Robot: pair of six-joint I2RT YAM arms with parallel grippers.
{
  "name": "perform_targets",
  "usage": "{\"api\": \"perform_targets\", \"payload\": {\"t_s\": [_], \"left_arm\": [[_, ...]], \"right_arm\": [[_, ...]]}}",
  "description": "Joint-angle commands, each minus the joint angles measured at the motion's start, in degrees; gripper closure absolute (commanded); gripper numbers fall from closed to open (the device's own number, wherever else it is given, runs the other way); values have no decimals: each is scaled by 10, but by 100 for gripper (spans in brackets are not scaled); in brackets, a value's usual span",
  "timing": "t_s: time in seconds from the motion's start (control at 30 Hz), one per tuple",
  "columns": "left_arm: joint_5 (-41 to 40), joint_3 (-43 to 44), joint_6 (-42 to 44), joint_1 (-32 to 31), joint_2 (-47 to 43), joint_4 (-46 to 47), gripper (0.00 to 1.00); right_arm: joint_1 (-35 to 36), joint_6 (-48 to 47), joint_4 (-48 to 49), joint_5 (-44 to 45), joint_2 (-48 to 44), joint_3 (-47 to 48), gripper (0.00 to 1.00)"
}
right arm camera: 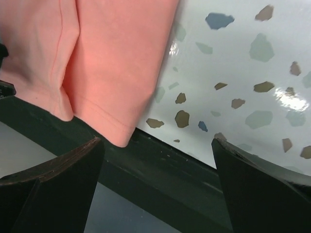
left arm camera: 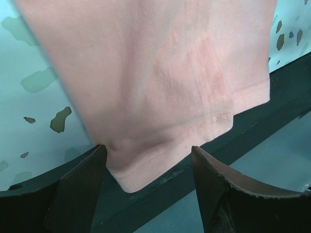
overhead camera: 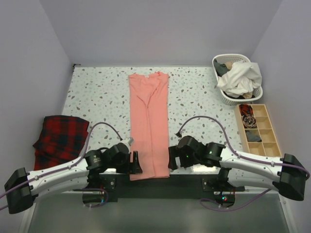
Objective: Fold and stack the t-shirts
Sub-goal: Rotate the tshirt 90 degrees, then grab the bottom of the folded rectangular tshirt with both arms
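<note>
A salmon-pink t-shirt (overhead camera: 148, 121) lies folded lengthwise into a long narrow strip down the middle of the speckled table (overhead camera: 97, 92), its hem at the near edge. My left gripper (overhead camera: 136, 163) is open at the hem's near-left corner. In the left wrist view that corner of the shirt (left arm camera: 146, 87) lies between the spread fingers of the gripper (left arm camera: 146, 149). My right gripper (overhead camera: 172, 159) is open at the near-right corner. In the right wrist view the shirt (right arm camera: 112, 58) ends just inside the left finger of the gripper (right arm camera: 156, 141). Neither gripper holds anything.
A red-and-black plaid cloth (overhead camera: 60, 138) lies bunched at the table's left edge. A white basket (overhead camera: 224, 97) of clothes stands at the back right. A wooden compartment tray (overhead camera: 265, 132) lies in front of it. A black rail (right arm camera: 170, 170) runs along the near edge.
</note>
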Motion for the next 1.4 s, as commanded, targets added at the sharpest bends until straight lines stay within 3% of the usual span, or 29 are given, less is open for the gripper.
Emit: {"api": "perform_targets", "payload": {"t_s": [0.0, 0.17, 0.53, 0.73, 0.77, 1.0, 1.37], "left_arm": [[17, -14, -22, -3, -5, 31, 25], [23, -31, -32, -3, -13, 42, 28], [35, -50, -32, -4, 2, 44, 48], [36, -52, -27, -4, 16, 48, 64], [37, -52, -25, -4, 18, 49, 67], [39, -56, -20, -4, 24, 42, 100], [28, -44, -9, -5, 20, -27, 100]], "right_arm": [[0, 34, 84, -71, -1, -31, 4], [0, 38, 124, -119, 34, -45, 5], [0, 50, 170, -161, 122, -48, 26], [0, 45, 194, -178, 151, -43, 49], [0, 46, 194, -179, 153, -44, 59], [0, 42, 157, -146, 130, -39, 97], [0, 32, 54, -72, 95, -25, 100]]}}
